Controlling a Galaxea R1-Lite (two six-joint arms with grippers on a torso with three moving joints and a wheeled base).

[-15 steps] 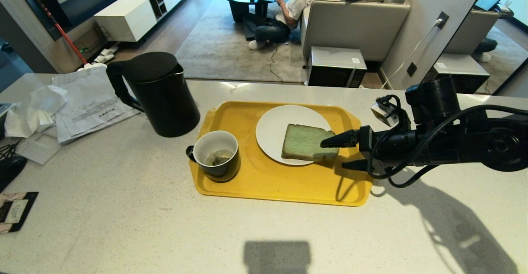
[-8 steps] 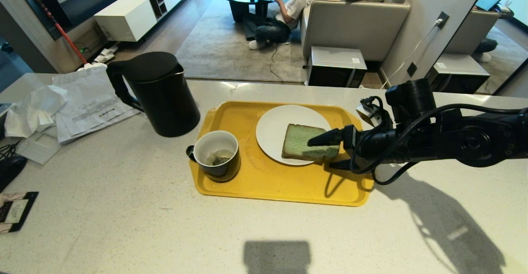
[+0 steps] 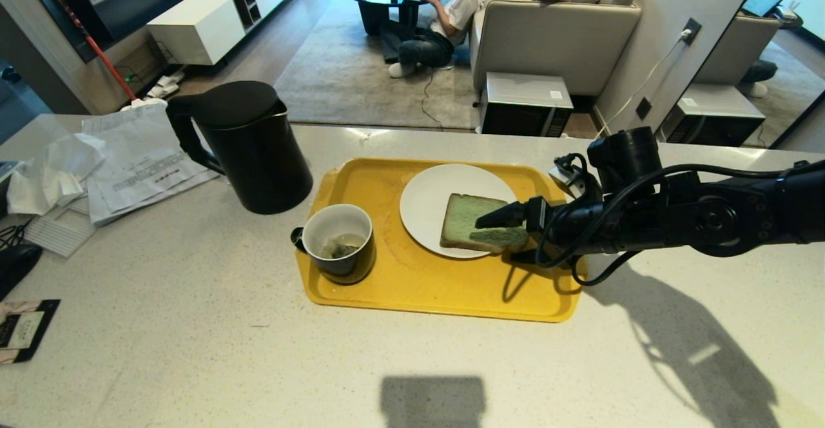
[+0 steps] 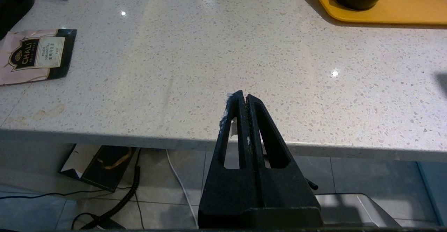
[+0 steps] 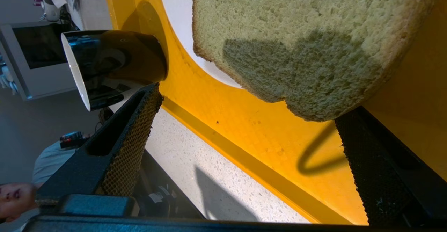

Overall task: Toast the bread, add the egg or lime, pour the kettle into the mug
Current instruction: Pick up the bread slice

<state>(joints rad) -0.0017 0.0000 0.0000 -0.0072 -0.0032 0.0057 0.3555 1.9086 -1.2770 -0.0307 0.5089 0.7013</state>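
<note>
A slice of pale green bread (image 3: 474, 223) lies flat on a white plate (image 3: 428, 199), its domed edge overhanging the rim toward the robot's right. The plate sits on a yellow tray (image 3: 361, 186) on a speckled counter (image 3: 193, 325). The right gripper (image 3: 509, 238) reaches in slanting down from the right, fingers spread wide, one above and one below the slice's overhanging edge. A black mug (image 3: 339, 241) stands at the tray's left; a black kettle (image 3: 248, 147) stands on the counter just beyond it. The left gripper (image 4: 243, 99) hangs pinched together at the counter's near edge.
</note>
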